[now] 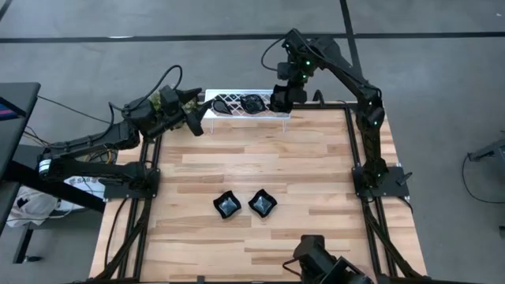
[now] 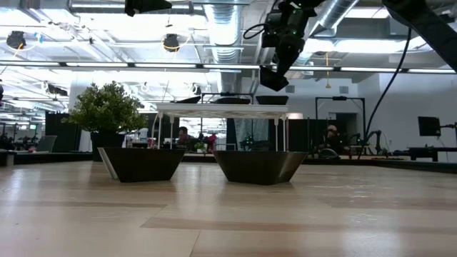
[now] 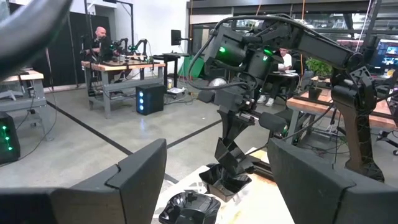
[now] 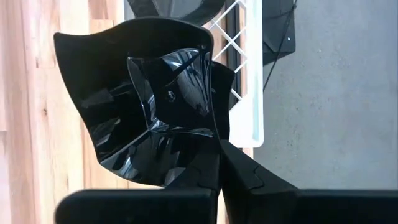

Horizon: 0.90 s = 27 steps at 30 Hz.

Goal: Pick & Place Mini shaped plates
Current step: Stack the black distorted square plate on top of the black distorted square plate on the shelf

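High view: no writing readable; right gripper [image 1: 282, 100] apparently pinches wavy-edged plate [image 4: 155, 112].

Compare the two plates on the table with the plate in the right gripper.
The two table plates sit flat on the wood, side by side near the front; the held plate is up at the rack, pinched by its rim in the shut right gripper. The table plates lie apart from other dishes; the held one hangs over a dish on the rack. All are glossy black, wavy-edged squares.
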Motion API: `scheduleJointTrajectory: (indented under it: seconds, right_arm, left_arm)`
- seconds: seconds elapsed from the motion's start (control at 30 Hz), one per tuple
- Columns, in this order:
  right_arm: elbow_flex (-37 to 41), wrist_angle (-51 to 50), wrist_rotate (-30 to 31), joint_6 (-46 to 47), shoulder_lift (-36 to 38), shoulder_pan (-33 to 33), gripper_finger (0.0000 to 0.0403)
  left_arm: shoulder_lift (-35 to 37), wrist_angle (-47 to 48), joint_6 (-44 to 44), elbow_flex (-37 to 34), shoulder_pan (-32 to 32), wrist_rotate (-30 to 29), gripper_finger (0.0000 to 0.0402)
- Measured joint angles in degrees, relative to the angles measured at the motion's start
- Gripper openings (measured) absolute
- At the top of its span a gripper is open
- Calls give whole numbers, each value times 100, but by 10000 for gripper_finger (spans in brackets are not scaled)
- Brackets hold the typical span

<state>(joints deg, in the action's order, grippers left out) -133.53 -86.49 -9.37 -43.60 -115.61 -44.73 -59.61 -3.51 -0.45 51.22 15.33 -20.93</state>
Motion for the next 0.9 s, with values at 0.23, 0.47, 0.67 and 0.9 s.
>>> scheduleJointTrajectory:
  seconds: [0.23, 0.47, 0.67, 0.9]
  right_arm:
    - [0, 1, -119, 40, 0, -2, 0]
    - [346, -19, 4, 148, 0, 9, 0]
    - [372, 16, 27, 153, 0, 13, 0]
    - [372, 173, 27, 163, 0, 15, 0]
  left_arm:
    - [-1, -2, 0, 0, 0, 0, 282]
    - [-2, -3, 1, 0, 0, 0, 282]
    - [-2, -10, 22, 0, 0, -2, 282]
    - [-2, -43, 22, 0, -1, -1, 282]
